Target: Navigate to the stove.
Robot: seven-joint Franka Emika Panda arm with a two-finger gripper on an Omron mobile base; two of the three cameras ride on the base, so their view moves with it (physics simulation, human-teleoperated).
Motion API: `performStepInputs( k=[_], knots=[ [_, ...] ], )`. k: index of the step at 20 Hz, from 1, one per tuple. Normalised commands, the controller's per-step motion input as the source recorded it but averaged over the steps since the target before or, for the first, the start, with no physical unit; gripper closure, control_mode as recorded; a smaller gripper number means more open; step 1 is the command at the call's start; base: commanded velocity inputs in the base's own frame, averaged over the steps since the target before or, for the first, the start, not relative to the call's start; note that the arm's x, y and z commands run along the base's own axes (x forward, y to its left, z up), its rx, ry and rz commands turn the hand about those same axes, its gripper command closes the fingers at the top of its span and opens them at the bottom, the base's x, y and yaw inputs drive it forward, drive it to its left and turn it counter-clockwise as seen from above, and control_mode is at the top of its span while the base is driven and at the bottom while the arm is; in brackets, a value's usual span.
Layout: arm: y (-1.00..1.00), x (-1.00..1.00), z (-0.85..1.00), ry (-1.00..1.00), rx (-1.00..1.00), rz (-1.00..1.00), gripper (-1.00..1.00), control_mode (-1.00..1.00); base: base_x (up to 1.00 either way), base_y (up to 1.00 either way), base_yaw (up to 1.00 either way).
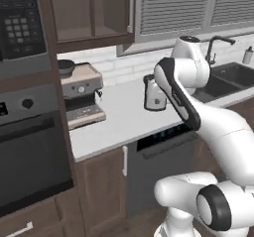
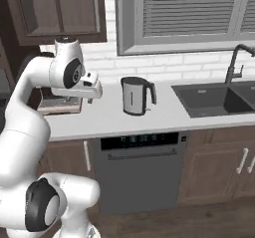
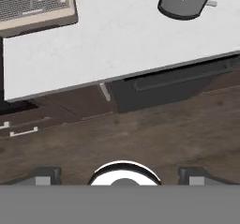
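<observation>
Base faces the white surface carrying kettle and coffee machine, sink at right. No cooktop before it: stove not reached, driving remains. Tool fingers apart, empty.

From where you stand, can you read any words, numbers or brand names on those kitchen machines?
None can be read.
Wall oven keypad: keys with marks, too blurred to read.
Dishwasher control strip: faint marks, too small.
Kettle, coffee machine: no lettering visible.
</observation>
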Motion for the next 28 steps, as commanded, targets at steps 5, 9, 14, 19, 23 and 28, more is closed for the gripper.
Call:
performStepInputs(
  k=[5, 9, 14, 19, 23, 28],
  knots=[
    [0.00, 0.00, 0.00, 0.00, 0.00, 0.00, -1.00, 1.00, -0.58, 0.00, -0.81],
    [0.00, 0.00, 0.00, 0.00, 0.00, 0.00, -1.00, 1.00, -0.26, -0.01, -0.88],
    [0.00, 0.00, 0.00, 0.00, 0.00, 0.00, -1.00, 1.00, -0.04, -0.01, -0.86],
    [0.00, 0.00, 0.00, 0.00, 0.00, 0.00, -1.00, 1.00, 0.01, -0.01, -0.83],
    [0.00, 0.00, 0.00, 0.00, 0.00, 0.00, -1.00, 1.00, 0.24, -0.05, -0.71],
    [0.00, 0.00, 0.00, 0.00, 0.00, 0.00, -1.00, 1.00, 0.92, -0.05, -0.41]
  ],
)
